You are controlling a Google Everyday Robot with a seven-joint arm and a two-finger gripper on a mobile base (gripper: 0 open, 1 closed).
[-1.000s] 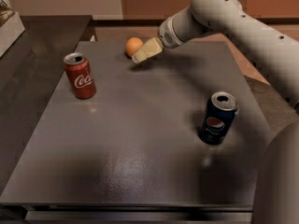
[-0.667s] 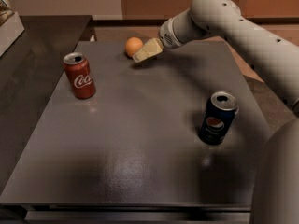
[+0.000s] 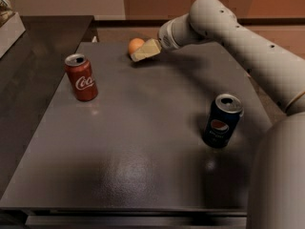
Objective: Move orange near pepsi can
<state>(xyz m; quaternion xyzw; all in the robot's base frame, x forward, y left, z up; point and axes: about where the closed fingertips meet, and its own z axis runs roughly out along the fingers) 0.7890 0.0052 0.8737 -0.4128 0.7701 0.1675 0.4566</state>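
**Gripper at the orange on the far edge, pepsi can well apart**

The orange sits at the far edge of the dark counter, a little left of centre. The gripper is right against its right side, reaching in from the right on a pale, rounded arm. A cream wedge-shaped part of the gripper overlaps the fruit. Whether the jaws are closed on the orange or only beside it cannot be told from this angle.

The pepsi can stands upright on the near right of the counter, well apart from the orange. A red Coca-Cola can stands upright on the left.

The risks follow from shape and surface. The orange is small, round and matte-skinned, and the counter looks hard, smooth and faintly glossy — a loose or off-centre hold could squirt the fruit out. It would likely roll freely, and it lies close to the far edge. At the other end, the pepsi can is a tall, thin-walled metal cylinder with an open silver top, probably light. A low sweep of the arm or a clumsy set-down could knock it over or shove it away. A release made too high could let the orange roll off from beside the can.
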